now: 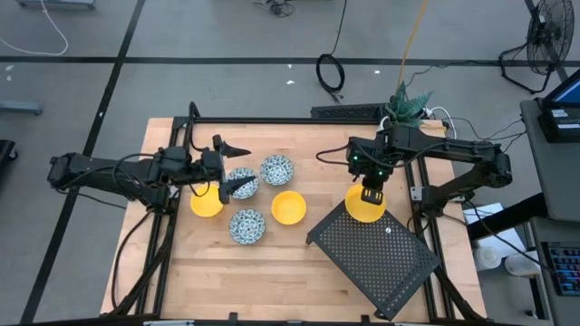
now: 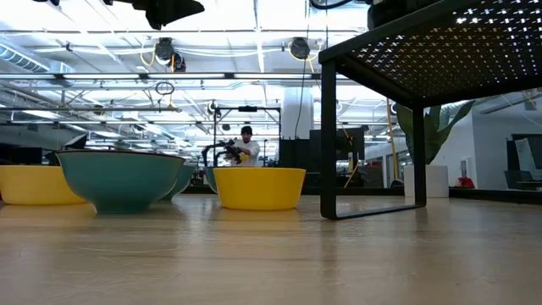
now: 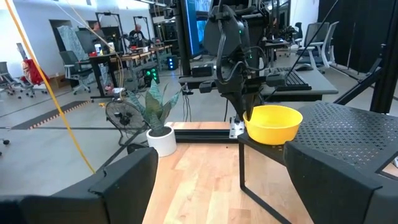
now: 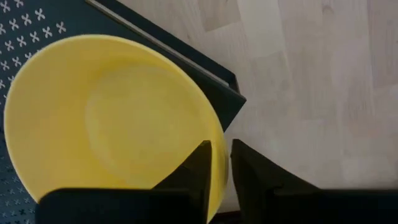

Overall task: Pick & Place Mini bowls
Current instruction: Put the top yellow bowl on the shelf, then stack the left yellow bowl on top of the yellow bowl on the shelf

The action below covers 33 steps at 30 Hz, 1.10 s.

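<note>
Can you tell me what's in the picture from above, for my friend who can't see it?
The right gripper is letting go of the rim of a yellow bowl resting at the corner of a black perforated rack. On the wooden table sit two more yellow bowls and three blue-patterned bowls, with the open left gripper above them.

Black perforated rack [image 1: 376,258] on wooden table [image 1: 217,272]; potted plant [image 1: 408,104] at far edge.

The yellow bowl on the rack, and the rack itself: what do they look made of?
Yellow bowl: probably glazed ceramic or plastic, smooth with a soft sheen; can't tell which. Rack: looks like dark painted metal, its flat top perforated all over, on thin bent legs.
</note>
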Motion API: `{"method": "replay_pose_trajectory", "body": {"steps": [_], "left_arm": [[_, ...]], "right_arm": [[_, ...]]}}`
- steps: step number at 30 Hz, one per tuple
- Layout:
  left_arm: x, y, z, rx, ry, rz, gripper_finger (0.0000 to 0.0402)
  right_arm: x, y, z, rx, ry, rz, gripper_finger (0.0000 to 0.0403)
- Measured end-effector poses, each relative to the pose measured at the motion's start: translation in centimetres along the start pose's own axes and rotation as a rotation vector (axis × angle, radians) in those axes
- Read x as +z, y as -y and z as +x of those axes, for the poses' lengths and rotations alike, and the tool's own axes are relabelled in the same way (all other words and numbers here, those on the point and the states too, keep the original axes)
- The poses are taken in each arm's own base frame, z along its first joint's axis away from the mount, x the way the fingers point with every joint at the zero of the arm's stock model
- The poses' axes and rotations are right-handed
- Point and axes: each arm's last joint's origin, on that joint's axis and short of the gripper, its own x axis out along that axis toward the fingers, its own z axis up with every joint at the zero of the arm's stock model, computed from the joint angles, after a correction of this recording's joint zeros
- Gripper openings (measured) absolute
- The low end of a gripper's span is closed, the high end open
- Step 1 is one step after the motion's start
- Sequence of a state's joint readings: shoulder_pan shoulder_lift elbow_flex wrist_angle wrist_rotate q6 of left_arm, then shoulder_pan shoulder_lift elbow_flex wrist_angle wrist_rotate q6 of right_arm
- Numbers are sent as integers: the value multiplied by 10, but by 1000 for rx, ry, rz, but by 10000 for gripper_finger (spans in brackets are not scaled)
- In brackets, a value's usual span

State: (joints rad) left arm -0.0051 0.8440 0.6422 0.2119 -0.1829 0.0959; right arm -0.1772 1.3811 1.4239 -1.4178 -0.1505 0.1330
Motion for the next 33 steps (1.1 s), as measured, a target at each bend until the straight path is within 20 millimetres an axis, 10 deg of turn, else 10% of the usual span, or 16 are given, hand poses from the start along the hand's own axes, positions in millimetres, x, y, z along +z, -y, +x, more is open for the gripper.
{"method": "replay_pose_trajectory", "body": {"steps": [18, 33], "left_arm": [[0, 0, 0, 0, -1, 0, 351], [0, 0, 0, -1, -2, 0, 351]], "right_arm": [[-11, -2, -20, -3, -44, 20, 134], [-37, -6, -76, 29, 346, -10, 125]]}}
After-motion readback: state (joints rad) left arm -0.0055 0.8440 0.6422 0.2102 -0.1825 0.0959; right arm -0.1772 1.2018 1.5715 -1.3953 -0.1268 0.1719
